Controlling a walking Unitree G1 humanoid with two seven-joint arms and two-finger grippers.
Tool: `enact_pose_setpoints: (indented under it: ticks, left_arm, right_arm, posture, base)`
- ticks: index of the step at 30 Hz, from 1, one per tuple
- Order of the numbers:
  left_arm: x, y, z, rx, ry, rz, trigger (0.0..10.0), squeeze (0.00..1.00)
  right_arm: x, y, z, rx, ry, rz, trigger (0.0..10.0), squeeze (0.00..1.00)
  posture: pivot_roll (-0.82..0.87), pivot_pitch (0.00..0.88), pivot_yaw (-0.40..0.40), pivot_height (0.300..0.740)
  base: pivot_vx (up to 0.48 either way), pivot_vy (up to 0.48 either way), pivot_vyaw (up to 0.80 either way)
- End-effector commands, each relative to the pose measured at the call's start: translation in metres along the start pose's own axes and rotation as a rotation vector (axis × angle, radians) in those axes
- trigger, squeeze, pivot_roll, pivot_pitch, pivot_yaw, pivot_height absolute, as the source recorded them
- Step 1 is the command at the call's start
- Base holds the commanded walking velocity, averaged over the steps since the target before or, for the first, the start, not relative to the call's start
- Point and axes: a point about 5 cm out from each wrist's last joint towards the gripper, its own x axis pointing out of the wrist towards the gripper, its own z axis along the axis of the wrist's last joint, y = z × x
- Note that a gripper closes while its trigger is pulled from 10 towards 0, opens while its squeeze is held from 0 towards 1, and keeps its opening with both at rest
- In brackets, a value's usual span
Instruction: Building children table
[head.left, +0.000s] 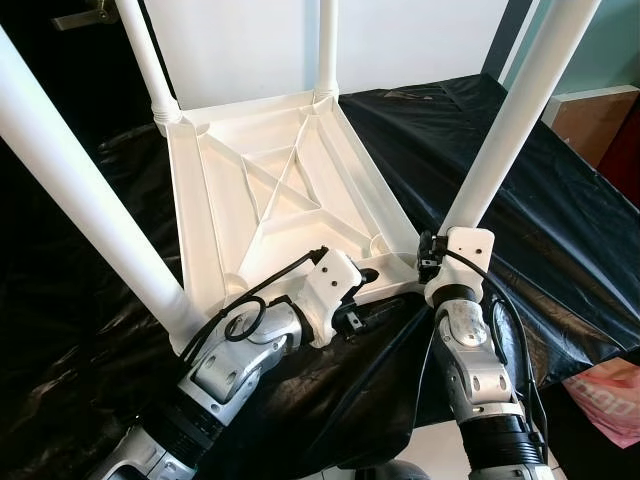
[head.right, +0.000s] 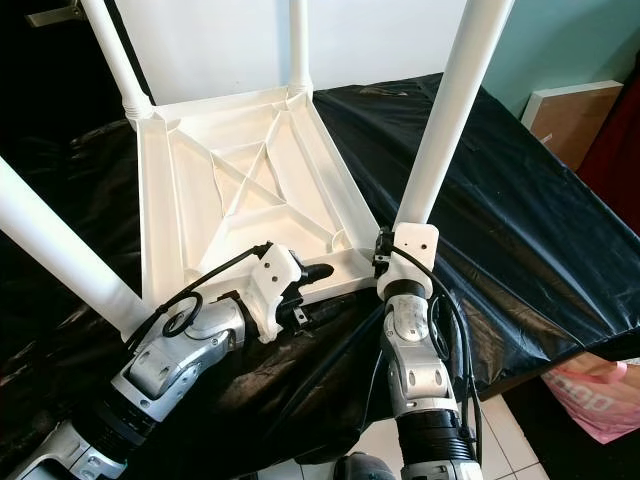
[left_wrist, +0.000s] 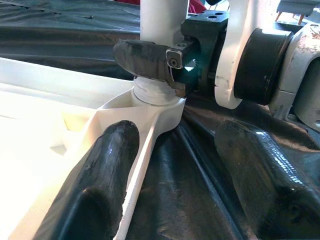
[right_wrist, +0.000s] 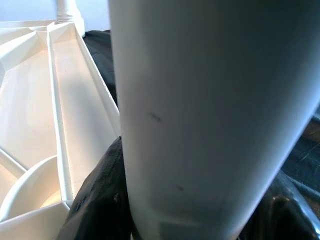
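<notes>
Right pincer (head.right: 400, 262): clamped round near-right leg (head.right: 450, 110) at its socket. Left pincer (left_wrist: 165, 195): fingers spread, straddling tabletop (head.left: 270, 190) near rim. Tabletop: inverted on black-draped bench (head.left: 560, 210), four legs upward, long axis running away from robot.

Tabletop (head.left: 262, 190): white moulded plastic, smooth, semi-matt, ribbed underside. Legs (head.left: 520, 110): white plastic tubes, smooth, slight sheen, a few small scuffs in the right wrist view. Cover sheet (head.left: 540, 200): black plastic film, glossy, wrinkled. Left gripper (left_wrist: 175, 200) fingers (left_wrist: 100, 185): black, rubbery, glossy. Arms (head.left: 470, 350): silver metal with white plastic shells.
</notes>
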Motion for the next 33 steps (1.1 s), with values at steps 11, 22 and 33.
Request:
enact_pose_setpoints:
  ticks: [11, 22, 33]
  left_arm:
    - [-0.001, -0.007, 0.001, 0.003, 0.004, -0.147, 10.0, 0.0]
    - [-0.001, -0.007, 0.0, 0.002, 0.004, -0.148, 10.0, 0.0]
    - [-0.002, -0.008, 0.0, -0.001, 0.01, -0.161, 10.0, 0.0]
  right_arm:
    - [-0.005, -0.006, -0.012, -0.024, 0.061, -0.048, 10.0, 0.64]
    - [-0.006, -0.013, -0.006, -0.013, 0.008, 0.018, 10.0, 1.0]
    - [-0.003, -0.04, -0.001, -0.078, -0.014, 0.516, 10.0, 0.0]
  posture:
    - [-0.03, 0.107, -0.018, 0.74]
    - [-0.03, 0.111, -0.014, 0.74]
    - [-0.04, 0.122, -0.002, 0.74]
  base:
    - [0.0, 0.0, 0.0]
    - [0.0, 0.0, 0.0]
    - [0.0, 0.0, 0.0]
